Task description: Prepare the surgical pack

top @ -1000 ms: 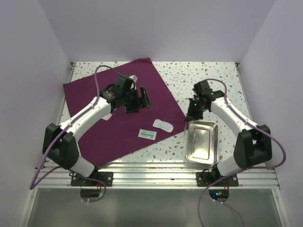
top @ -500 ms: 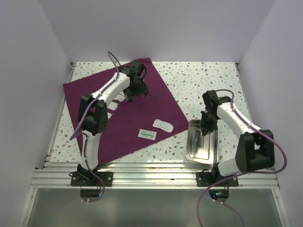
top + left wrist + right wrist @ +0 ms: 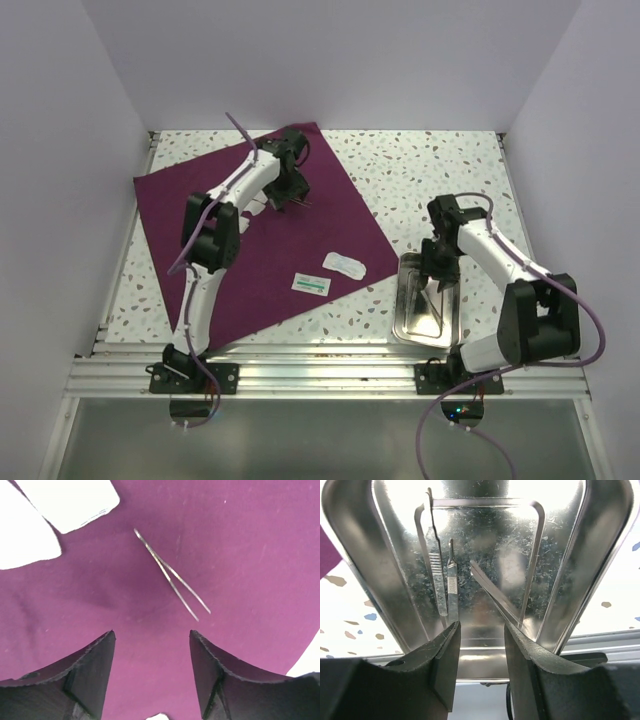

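- Nearest on the right, the steel tray point(image 3: 426, 322) sat on the speckled table, just off the right edge of the purple cloth point(image 3: 250, 275). So the pack wasn't assembled yet: tray on one side, the rest spread over the flat, unfolded cloth.
- The right gripper point(image 3: 481, 630) hung low over the tray's far end, arm bent back at the elbow. Its fingers were a modest gap apart and held nothing. Two scalpel handles point(image 3: 445, 587) and another thin flat tool point(image 3: 492, 596) lay loose in the tray.
- Mid-cloth, a small green-and-white packet point(image 3: 311, 284) and a white pouch point(image 3: 344, 264) lay untouched.
- Farthest out, the left arm was stretched nearly full length toward the cloth's far corner. The left gripper point(image 3: 151, 636) pointed down, fingers spread wide and empty.
- Tweezers point(image 3: 172, 580) lay flat on the cloth just ahead of those fingers, with white gauze pads point(image 3: 70, 500) off to one side.
- My read: it was mid-gathering, lining up on the tweezers.
- The next move looked fiddly. The tweezers lay diagonal to the fingers, so I'd guess twist the wrist, centre over them, drop right to the fabric, then close without bunching cloth.
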Tool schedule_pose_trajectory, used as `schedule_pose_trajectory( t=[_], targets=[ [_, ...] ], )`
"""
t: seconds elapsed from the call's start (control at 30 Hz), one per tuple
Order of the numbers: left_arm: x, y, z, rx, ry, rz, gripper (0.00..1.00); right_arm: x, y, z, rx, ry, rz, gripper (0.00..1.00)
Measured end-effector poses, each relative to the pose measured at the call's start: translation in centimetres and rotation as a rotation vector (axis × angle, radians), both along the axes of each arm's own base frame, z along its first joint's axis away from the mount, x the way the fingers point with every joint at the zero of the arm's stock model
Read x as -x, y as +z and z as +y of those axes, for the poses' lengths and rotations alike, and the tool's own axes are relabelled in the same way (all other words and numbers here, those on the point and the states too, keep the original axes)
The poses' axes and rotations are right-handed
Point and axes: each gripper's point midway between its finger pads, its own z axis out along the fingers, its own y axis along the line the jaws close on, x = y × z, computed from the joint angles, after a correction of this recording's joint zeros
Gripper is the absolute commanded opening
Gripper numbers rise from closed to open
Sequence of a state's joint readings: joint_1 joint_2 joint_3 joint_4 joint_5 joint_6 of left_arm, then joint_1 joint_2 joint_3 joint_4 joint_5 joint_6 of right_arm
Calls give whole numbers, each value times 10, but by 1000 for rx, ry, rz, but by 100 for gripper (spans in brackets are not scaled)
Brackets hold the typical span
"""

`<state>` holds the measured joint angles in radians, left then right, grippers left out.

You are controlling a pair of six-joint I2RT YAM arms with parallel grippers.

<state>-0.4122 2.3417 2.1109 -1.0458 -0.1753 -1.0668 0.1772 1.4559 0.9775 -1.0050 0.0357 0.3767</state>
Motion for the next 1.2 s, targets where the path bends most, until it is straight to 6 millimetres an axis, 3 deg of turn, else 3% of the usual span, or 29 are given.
schedule_pose_trajectory(
  t=[0.33, 0.53, 0.9, 1.2],
  targets=[
    [-21, -11, -8, 34, 62, -52, 50, -5, 18, 4, -36, 9, -94, 45],
    [-32, -12, -13, 64, 100, -84, 49, -5, 17, 6, -49, 13, -103, 45],
    [-41, -23, 7, 71, 188, -68, 49, -7, 18, 11, -74, 24, -112, 45],
    [-47, -29, 6, 93, 215, -65, 45, -7, 16, 12, -82, 31, -111, 44]
  ],
)
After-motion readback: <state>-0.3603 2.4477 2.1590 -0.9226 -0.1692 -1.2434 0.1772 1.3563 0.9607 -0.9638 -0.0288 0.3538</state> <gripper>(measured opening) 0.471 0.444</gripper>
